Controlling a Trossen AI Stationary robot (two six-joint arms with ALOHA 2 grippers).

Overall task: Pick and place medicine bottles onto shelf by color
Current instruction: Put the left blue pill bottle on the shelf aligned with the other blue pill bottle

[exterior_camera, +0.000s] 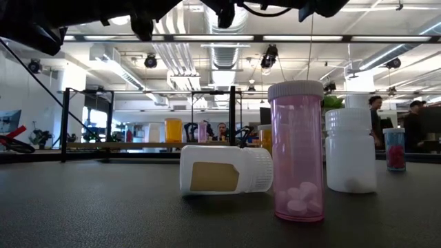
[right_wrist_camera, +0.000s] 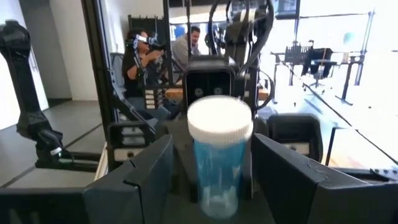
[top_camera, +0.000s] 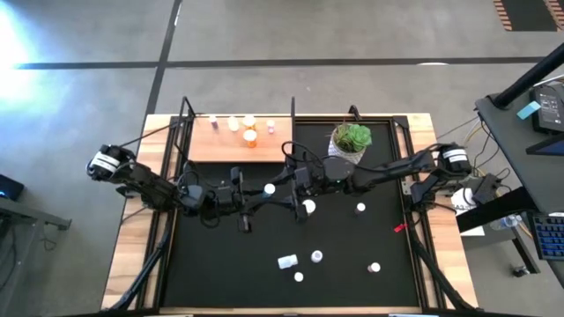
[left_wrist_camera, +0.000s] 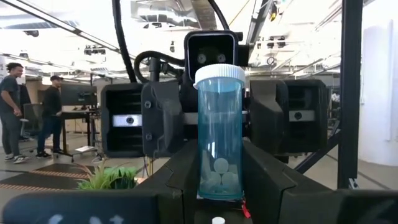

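Observation:
A clear blue medicine bottle (left_wrist_camera: 219, 124) with a white cap (top_camera: 269, 188) stands upright in the air over the middle of the black mat, with my left gripper (left_wrist_camera: 221, 190) shut on it. My right gripper (right_wrist_camera: 219, 186) faces it from the table's right and is open. Its fingers stand on either side of the bottle (right_wrist_camera: 217, 168) with a gap on each side. Several bottles stand on the light-wood shelf (top_camera: 231, 145) at the far left. More bottles are on the mat, among them a pink one (exterior_camera: 298, 151) and a white one lying on its side (exterior_camera: 224, 169). My left gripper pinches the blue bottle's lower body (left_wrist_camera: 219, 177) between its two fingers. They come at it about level from the table's left. The bottle stands upright with its cap up, lifted clear of the mat.
A white pot with a green plant (top_camera: 350, 141) stands at the far middle, close behind my right arm. A small red object (top_camera: 399, 228) lies on the mat at the right. Loose bottles (top_camera: 316, 256) dot the near half of the mat. People stand in the room beyond.

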